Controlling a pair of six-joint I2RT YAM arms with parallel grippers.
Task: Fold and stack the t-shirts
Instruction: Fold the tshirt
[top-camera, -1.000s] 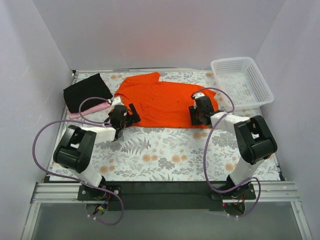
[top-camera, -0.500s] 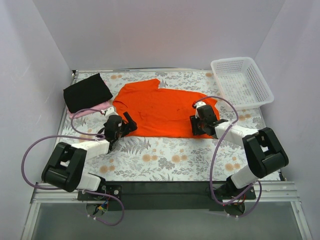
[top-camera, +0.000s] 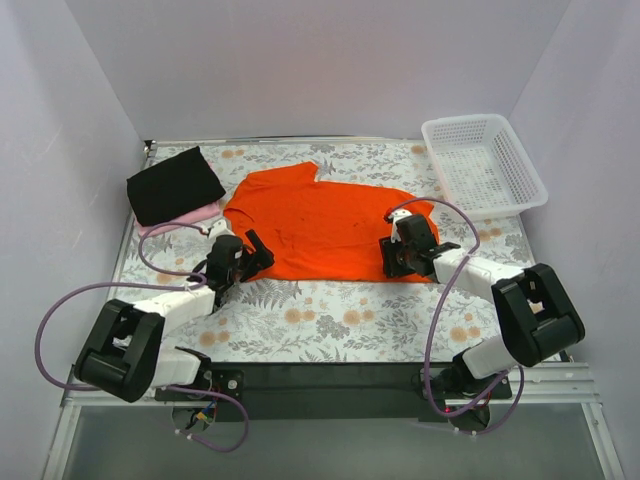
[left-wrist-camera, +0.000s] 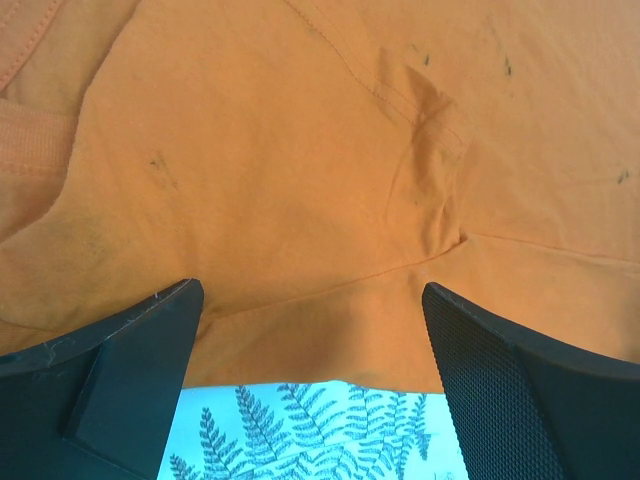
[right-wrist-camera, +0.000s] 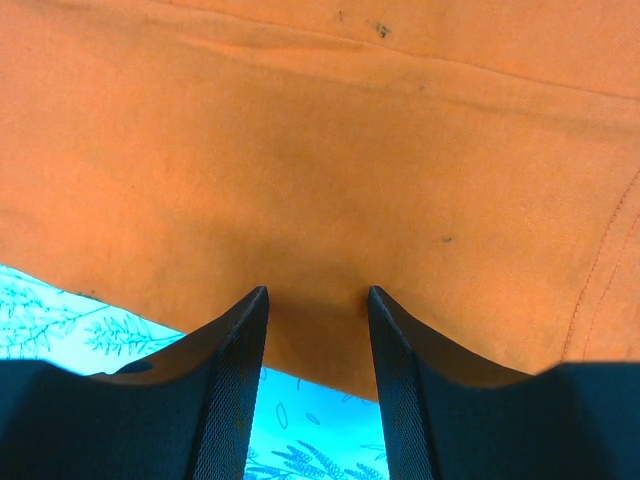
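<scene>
Orange tee (top-camera: 325, 222) lies spread flat mid-table on floral cloth (top-camera: 340, 310). Black tee (top-camera: 174, 184) sits folded at far left atop pink tee (top-camera: 185, 217). Left gripper (top-camera: 250, 256) at orange tee's near-left edge, jaws wide apart, holding nothing. Right gripper (top-camera: 392, 255) at near-right hem, jaws part closed with hem between the fingers (right-wrist-camera: 235, 340); cannot tell if it is pinched. Basket (top-camera: 484, 165) far right.

The table (top-camera: 330, 310) has a floral cloth cover. On it lie the orange t-shirt (top-camera: 320, 220) at the middle, the black t-shirt (top-camera: 172, 185) over the pink t-shirt (top-camera: 190, 217) at far left, and a white basket (top-camera: 483, 165) at far right.
</scene>
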